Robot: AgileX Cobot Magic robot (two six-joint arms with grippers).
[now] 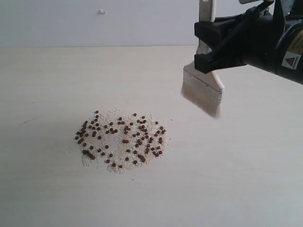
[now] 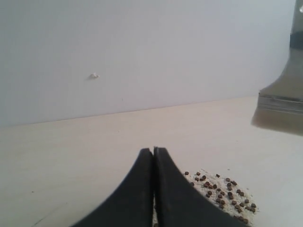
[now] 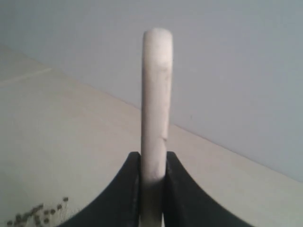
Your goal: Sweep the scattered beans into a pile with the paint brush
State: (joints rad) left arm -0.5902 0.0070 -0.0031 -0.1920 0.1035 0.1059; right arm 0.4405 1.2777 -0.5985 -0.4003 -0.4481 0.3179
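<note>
Tabletop is pale wood grain. Plain white wall stands behind it, with one small white speck on it. Only bare table surface lies between the brush and the bean patch.

Beans sit in one loose, roughly round patch on a bed of pale crumbs, left of centre in the exterior view. They are spread thin and flat, not heaped.

Paint brush hangs bristles-down to the right of the patch and further back, well apart from it. Right gripper has its fingers closed narrow on the wooden handle, one on each flat face.

Left gripper has its fingers pressed together with nothing between them. It sits well above the table close to the patch edge and is out of frame in the exterior view.

Hard to read:
- Bristles are motion-blurred, but the tips hang clear of the table.
- Handle top is cut off by the exterior frame edge.
- Right wrist view shows the handle edge-on only, so its faces are hidden.
- Left wrist view catches only the ferrule and the upper bristles at the frame edge.
- Right arm is cropped.

Warning sticker on the right arm shows a triangle symbol. No text on it is legible.
</note>
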